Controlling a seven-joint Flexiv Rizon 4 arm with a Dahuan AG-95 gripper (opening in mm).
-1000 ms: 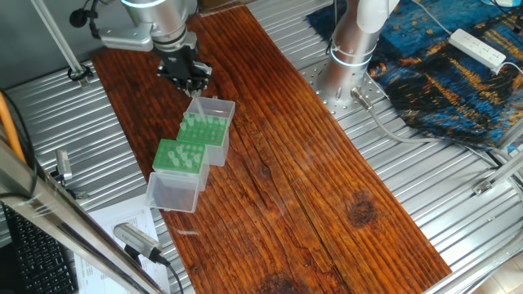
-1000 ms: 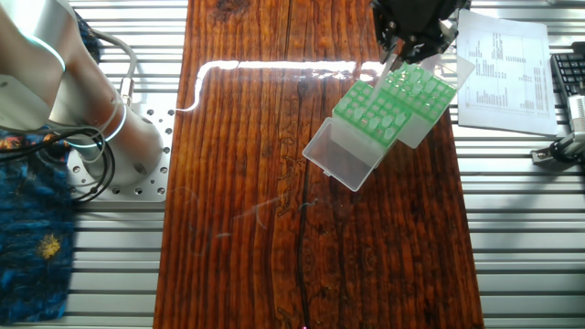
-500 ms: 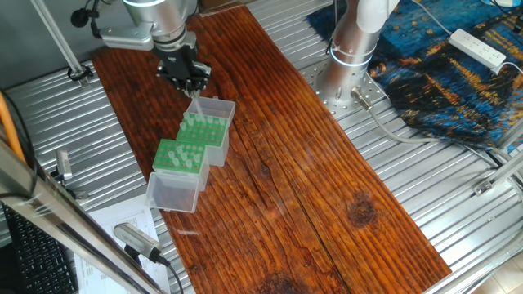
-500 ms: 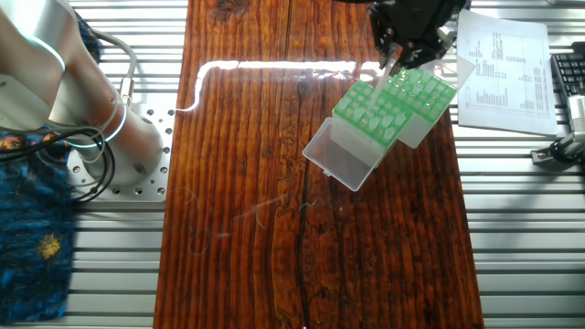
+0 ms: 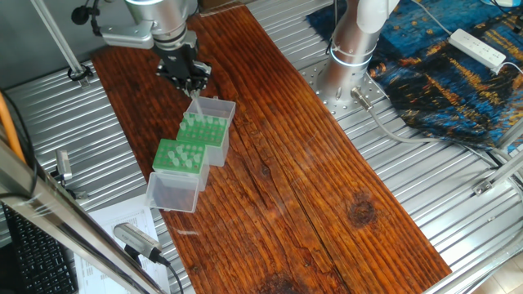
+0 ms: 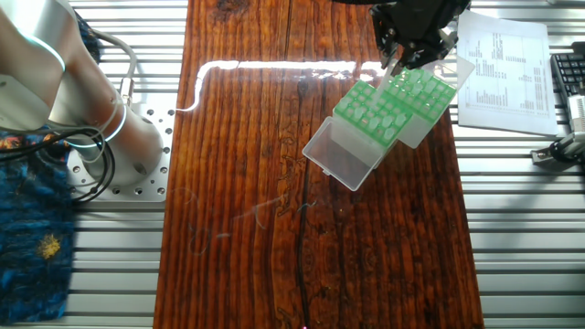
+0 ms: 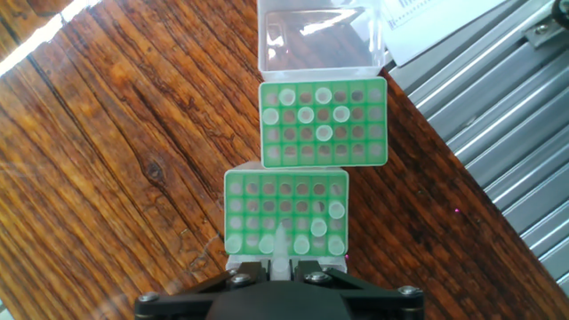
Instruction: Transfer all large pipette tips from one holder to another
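Two green holders lie end to end on the wooden table. In the hand view the near holder carries several large pipette tips along its near row and right side. The far holder has several more tips near its far end. My gripper is shut on one pale tip, which points down over the near holder's closest row. In the fixed views the gripper hangs just above the end of the holders, with the tip below it.
An open clear lid lies beyond the far holder, and another clear lid sits under the gripper. Printed papers lie beside the table. The arm's base stands on the ribbed metal surface, with cables nearby.
The gripper has shifted very slightly sideways with the tip still held. The holders have not moved.
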